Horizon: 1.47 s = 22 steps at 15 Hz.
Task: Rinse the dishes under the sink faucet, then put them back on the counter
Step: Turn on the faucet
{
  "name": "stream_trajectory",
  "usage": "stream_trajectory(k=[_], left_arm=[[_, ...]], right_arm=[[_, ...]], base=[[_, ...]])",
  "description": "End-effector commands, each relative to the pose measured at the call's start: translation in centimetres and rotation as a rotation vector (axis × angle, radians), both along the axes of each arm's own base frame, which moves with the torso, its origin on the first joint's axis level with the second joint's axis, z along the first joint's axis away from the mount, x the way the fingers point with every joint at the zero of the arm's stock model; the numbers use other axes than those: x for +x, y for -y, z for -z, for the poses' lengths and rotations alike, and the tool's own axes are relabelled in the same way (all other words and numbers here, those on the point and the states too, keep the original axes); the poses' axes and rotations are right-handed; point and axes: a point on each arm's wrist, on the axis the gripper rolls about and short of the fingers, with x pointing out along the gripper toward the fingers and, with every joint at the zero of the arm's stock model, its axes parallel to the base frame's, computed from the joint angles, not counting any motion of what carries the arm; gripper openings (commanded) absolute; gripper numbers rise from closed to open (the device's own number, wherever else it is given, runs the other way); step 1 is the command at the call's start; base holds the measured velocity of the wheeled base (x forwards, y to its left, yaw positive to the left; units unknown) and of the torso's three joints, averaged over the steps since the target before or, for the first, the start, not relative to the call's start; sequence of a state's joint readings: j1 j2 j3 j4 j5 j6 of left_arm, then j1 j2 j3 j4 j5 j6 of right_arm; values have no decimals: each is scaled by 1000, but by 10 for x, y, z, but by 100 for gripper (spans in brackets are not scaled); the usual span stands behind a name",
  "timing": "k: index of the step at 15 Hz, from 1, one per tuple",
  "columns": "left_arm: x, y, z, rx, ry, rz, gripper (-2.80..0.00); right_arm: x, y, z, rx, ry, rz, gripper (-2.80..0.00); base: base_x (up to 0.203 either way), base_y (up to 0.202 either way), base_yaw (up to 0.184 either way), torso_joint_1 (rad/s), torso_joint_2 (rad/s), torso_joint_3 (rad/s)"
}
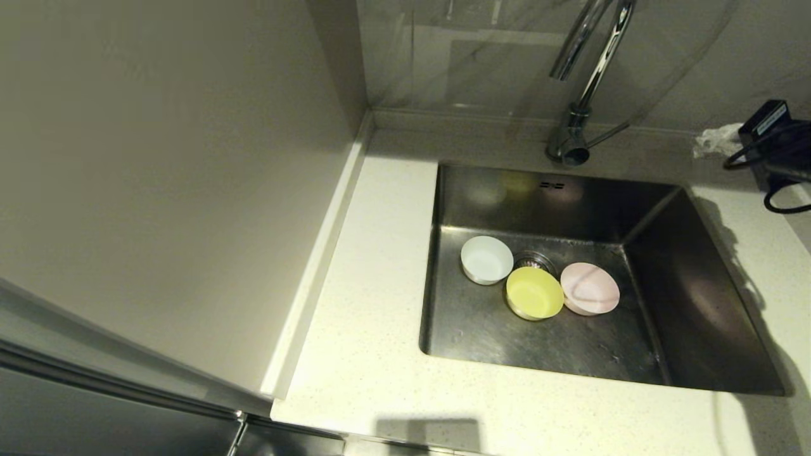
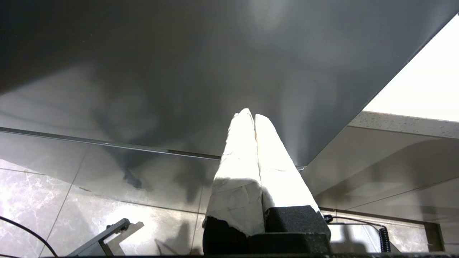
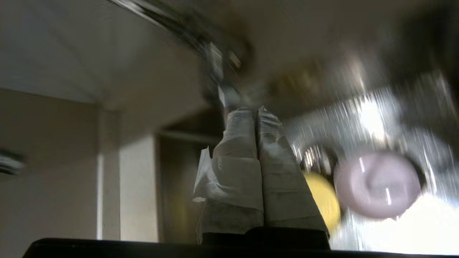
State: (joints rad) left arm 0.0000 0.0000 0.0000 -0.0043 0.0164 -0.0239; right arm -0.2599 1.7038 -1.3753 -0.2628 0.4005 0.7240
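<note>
A: Sitting in the sink (image 1: 690, 304) near the drain: white bowl (image 1: 486, 259), yellow bowl (image 1: 534, 292), pink bowl (image 1: 590, 289). Yellow touches pink. Faucet (image 1: 592, 69) above, no water seen.

B: Grippers?

A: Left gripper (image 2: 254, 116) fingers pressed together, empty, down by the cabinet. Right gripper (image 3: 259, 110) fingers pressed together too, empty, facing the sink.

B: Risks?

A: Likely knocking the neighbour when picking one. Smooth rims could slip. Bench (image 1: 367, 354) is still bare of dishes.
</note>
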Motion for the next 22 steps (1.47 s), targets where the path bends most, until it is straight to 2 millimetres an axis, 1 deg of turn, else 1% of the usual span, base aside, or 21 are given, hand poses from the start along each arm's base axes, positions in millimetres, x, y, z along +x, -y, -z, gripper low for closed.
stream_trajectory(k=[1,3,5,7,8,9,11,13,17,22], left_arm=[[0,0,0,-1,2,0,-280],[0,0,0,-1,2,0,-280],[0,0,0,-1,2,0,-280],[0,0,0,-1,2,0,-280],[0,0,0,-1,2,0,-280],[0,0,0,-1,2,0,-280],[0,0,0,-1,2,0,-280],[0,0,0,-1,2,0,-280],[0,0,0,-1,2,0,-280],[0,0,0,-1,2,0,-280]], right_arm=[[18,4,3,-147,117,-26,-280],[31,6,8,-339,166,-52,-280],[45,10,12,-460,186,-52,-280],[61,13,11,-484,211,-54,-280],[70,11,8,-490,231,-62,-280],[80,7,6,-494,249,-73,-280],[98,-7,5,-499,280,-105,-280],[111,-15,2,-539,320,-118,-280],[124,-30,-4,-559,382,-140,-280],[136,-31,5,-570,384,-144,-280]], base=[[0,0,0,0,0,0],[0,0,0,0,0,0],[0,0,0,0,0,0],[0,0,0,0,0,0],[0,0,0,0,0,0],[0,0,0,0,0,0],[0,0,0,0,0,0],[0,0,0,0,0,0],[0,0,0,0,0,0],[0,0,0,0,0,0]])
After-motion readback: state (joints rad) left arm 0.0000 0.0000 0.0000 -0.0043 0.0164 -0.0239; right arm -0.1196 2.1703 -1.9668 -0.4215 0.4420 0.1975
